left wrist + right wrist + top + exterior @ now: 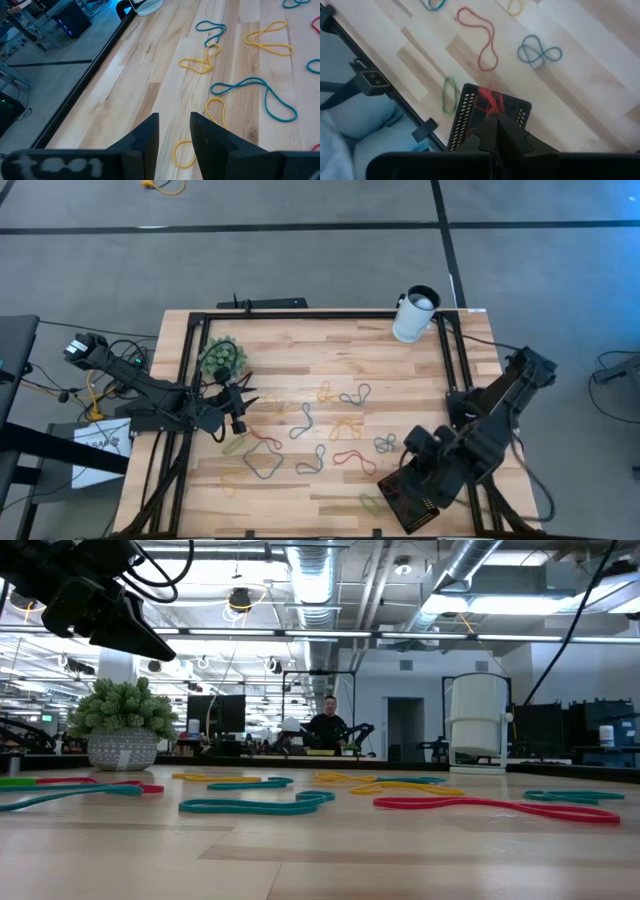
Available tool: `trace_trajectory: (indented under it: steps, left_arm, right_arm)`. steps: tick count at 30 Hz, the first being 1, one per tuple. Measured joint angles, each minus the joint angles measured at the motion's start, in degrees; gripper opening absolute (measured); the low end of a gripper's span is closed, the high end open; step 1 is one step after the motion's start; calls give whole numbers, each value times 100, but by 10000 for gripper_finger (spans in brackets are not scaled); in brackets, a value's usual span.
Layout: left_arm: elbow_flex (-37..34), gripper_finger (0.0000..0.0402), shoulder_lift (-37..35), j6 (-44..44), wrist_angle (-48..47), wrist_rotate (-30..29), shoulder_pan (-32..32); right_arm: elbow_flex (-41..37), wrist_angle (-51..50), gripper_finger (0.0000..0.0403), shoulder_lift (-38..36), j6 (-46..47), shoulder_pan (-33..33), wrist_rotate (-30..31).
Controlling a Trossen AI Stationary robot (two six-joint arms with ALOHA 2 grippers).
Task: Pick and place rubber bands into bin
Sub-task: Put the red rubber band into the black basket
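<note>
- The right claw [496,131] hangs directly over the bin [465,112], its two fingers pressed together. A tangle of red band [489,101] sits just past the tips, inside the bin. I cannot tell whether the tips pinch it or it already lies loose on the ribbed floor.
- Its place above the bin suggests the drop-off step: the band belongs there, so the arm is held straight over the opening.
- The bin is a shallow black box with slotted walls, at the near right corner of the desk [300,345].
- Just beside the bin, toward the desk edge, lies a green band [449,94]. Farther out are a long red loop [481,37] and a blue-grey one folded into a figure of eight [539,51].
- The left claw [175,131] waits above the desk's left side with a narrow gap between its fingers, holding nothing. A yellow band [200,132] lies right under it, a teal one [256,95] a little beyond.
- The remaining bands are thin, limp loops lying flat, spread well apart between the two arms, so most of the job looks undone.
- A potted plant [221,359] and a white cup [414,315] stand at the far edge.
</note>
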Motion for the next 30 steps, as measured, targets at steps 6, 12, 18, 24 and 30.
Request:
trace_trajectory:
  steps: [6,12,18,24,30]
  left_arm:
    - [0,101,0,-6,0,0,-1]
    - [0,101,0,-11,12,1,0]
    - [0,101,0,-18,55,2,0]
    - [0,101,0,-28,54,2,-1]
    - [0,101,0,-28,52,2,0]
  right_arm:
    - [0,183,0,741,5,49,-454]
    - [-2,437,0,1217,-40,123,-1106]
    - [-2,437,0,967,9,385,-706]
    - [0,44,0,589,565,885,208]
    - [0,-122,0,600,1169,1298,733]
